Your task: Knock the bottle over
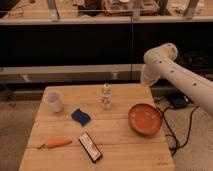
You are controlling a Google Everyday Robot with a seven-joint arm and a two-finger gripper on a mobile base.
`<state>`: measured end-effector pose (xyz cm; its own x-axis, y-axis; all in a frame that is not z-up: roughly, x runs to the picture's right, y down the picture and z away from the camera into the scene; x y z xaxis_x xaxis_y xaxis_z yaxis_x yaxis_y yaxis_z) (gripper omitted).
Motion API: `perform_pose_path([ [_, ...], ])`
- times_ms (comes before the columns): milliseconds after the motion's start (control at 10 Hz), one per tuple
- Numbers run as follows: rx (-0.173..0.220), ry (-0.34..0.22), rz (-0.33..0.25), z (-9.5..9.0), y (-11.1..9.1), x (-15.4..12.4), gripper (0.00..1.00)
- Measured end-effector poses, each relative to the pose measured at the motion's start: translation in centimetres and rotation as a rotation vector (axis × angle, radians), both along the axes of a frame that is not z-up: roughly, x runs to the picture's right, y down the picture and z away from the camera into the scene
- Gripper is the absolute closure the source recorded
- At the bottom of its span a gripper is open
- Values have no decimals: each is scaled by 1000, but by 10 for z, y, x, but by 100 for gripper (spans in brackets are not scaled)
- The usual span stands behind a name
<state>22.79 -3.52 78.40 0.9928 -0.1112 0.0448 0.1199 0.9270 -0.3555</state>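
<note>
The gripper (146, 79) sits at the end of the white arm (172, 70), well to the right of the bottle (106, 96) and slightly beyond it, at the far right corner of the wooden table (125, 150); whether it is open or closed cannot be told, as it merges with the arm's pale casing and the dark background. In this single camera view, the bottle stands upright near the table's far edge, with nothing touching it, so the knock appears not yet begun and the step in hand is judged to be the approach. The next move likely calls for a leftward sweep at the bottle's upper half, passing behind the orange bowl (145, 119), which lies to the bottle's right and nearer the camera. A white cup (54, 100) stands well left of the bottle and a blue sponge (80, 116) lies just in front of it to the left, both clear of that path. The bottle's label is too faint to read, and the arm's base is cut off at the right.
</note>
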Motion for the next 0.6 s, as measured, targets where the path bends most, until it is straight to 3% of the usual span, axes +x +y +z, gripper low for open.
perform_pose_path([
  [100, 1, -5, -2, 2, -3, -2, 93],
  [600, 5, -15, -9, 14, -14, -5, 93],
])
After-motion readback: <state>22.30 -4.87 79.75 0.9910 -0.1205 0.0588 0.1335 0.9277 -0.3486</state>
